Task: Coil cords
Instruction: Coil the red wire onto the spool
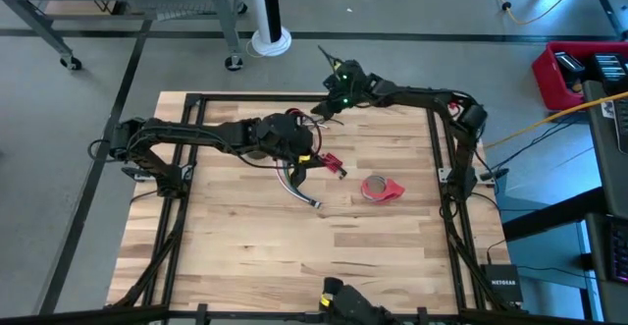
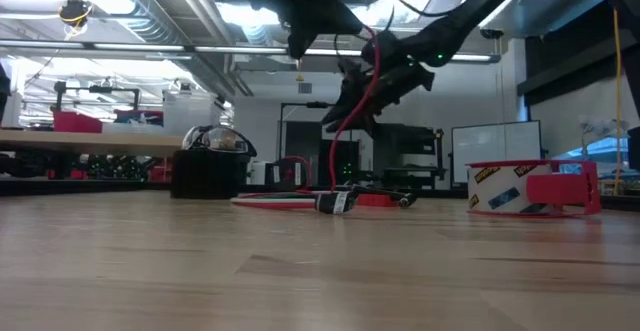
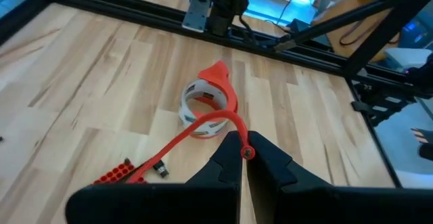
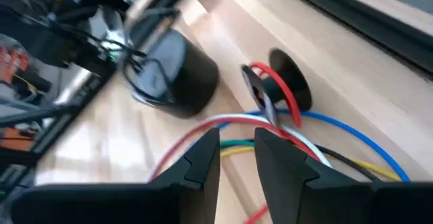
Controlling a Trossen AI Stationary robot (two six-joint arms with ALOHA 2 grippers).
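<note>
My left gripper [image 3: 245,153] hangs over the table's middle [image 1: 306,154], shut on a thin red cord [image 2: 345,121]. The cord drops to a bundle of cords [image 1: 302,186] lying on the wood, beside a small red block [image 1: 332,163]. My right gripper [image 4: 237,148] is open at the far side of the table [image 1: 324,105]. It is well above loose red, white, green, yellow and blue wires [image 4: 298,137] that lie on the table. A small black spool [image 4: 287,82] with red wire on it lies just beyond them. My left gripper pinches the red cord [image 3: 237,126] between its two fingertips, which slant down from the table's left. From the tips the cord arcs over and hangs slack, its lower end [image 2: 332,193] resting on the table by the bundle. My right gripper: its fingers do not touch the wires below them.
A red tape roll [image 1: 381,189] lies right of the bundle. A black cylinder [image 4: 177,75] stands on the table under the left arm. The black frame rails [image 1: 437,158] run along the table's edges. Bare wood lies toward the near edge.
</note>
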